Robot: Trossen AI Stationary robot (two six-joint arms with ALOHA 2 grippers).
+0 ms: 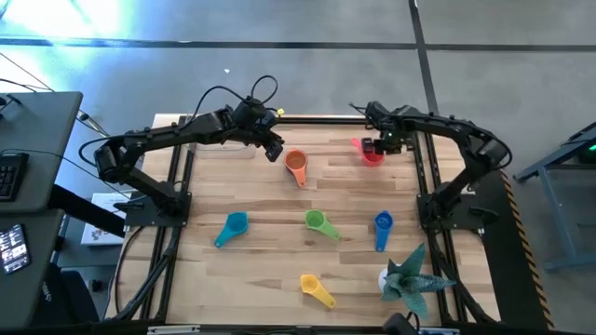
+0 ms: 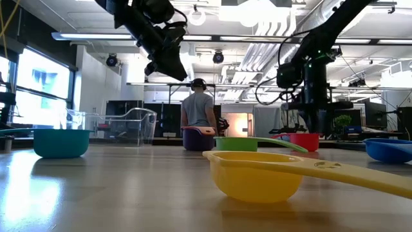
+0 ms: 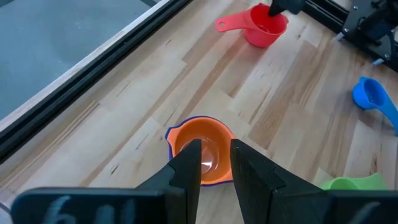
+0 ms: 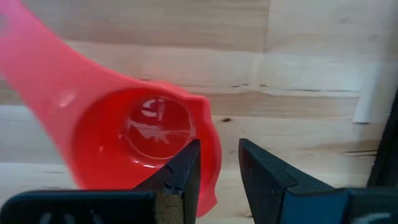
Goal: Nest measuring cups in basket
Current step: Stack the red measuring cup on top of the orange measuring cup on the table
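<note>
The orange cup (image 3: 200,148) sits nested in the purple cup (image 3: 173,134) on the table, also seen in the high view as the orange cup (image 1: 296,165). My left gripper (image 3: 215,168) hovers open above it, raised well off the table (image 2: 166,61). The red cup (image 4: 140,140) stands at the far right (image 1: 372,154). My right gripper (image 4: 219,171) is open over its rim, one finger inside and one outside. The clear basket (image 2: 125,125) stands at the far left. Light blue (image 1: 232,228), green (image 1: 318,223), dark blue (image 1: 383,228) and yellow (image 1: 315,289) cups lie loose. My right gripper comes down from above at the red cup's rim (image 4: 211,158), on the side away from the handle. One finger (image 4: 183,177) is inside the bowl and one outside. Bare wood shows between the wall and the outer finger. Whether the inner finger touches, I cannot tell.
A teal spiky plant figure (image 1: 410,274) stands at the near right corner. Black frame rails run along the table's far edge (image 3: 93,68) and sides. Bare wood lies between the cups in the table's middle. A person stands in the room beyond (image 2: 198,106).
</note>
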